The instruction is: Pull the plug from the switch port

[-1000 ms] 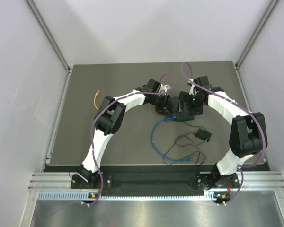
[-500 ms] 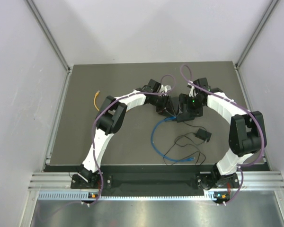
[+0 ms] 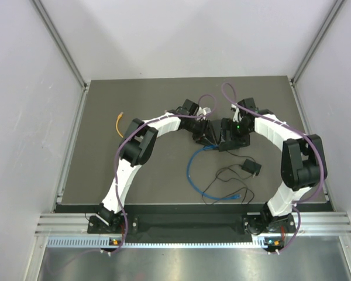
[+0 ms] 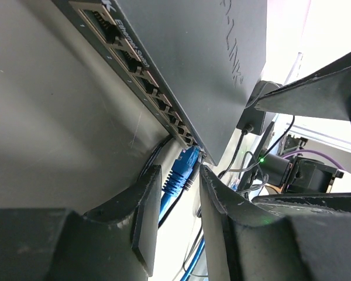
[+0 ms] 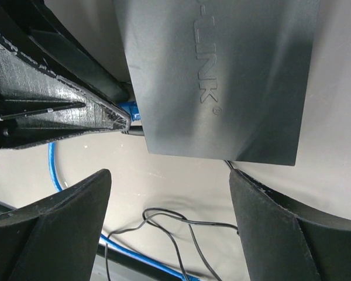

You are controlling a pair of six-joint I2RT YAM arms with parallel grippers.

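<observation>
Between the fingers (image 4: 143, 216) of the left pincer (image 4: 179, 171) sits the blue plug (image 4: 176, 182), seated in the last port (image 4: 190, 143) of the row, at the corner of the switch (image 4: 205, 58). The jaws stand narrowly apart, one on each side of the plug, and whether they press on it cannot be told. Just right of it, the right pincer (image 5: 168, 174) hangs over the switch with its jaws spread wide and pinching nothing; in its wrist view the switch's edge lies just past the tips, and the left pincer's dark fingers show at the switch's corner with a bit of blue beside them. From above, both pincers meet over the switch a little right of the middle of the table (image 3: 140, 99). A blue cable (image 3: 189, 170) leaves the plug, loops leftward and toward the near edge, and ends in a second blue plug (image 3: 238, 196) lying loose. A small black adapter (image 3: 251, 167) lies right of the loop, nearer than the switch and apart from it, and its thin wire (image 3: 219, 178) tangles across the cable. Well to the left, far from all this, lies a short orange cable (image 3: 119, 123).
</observation>
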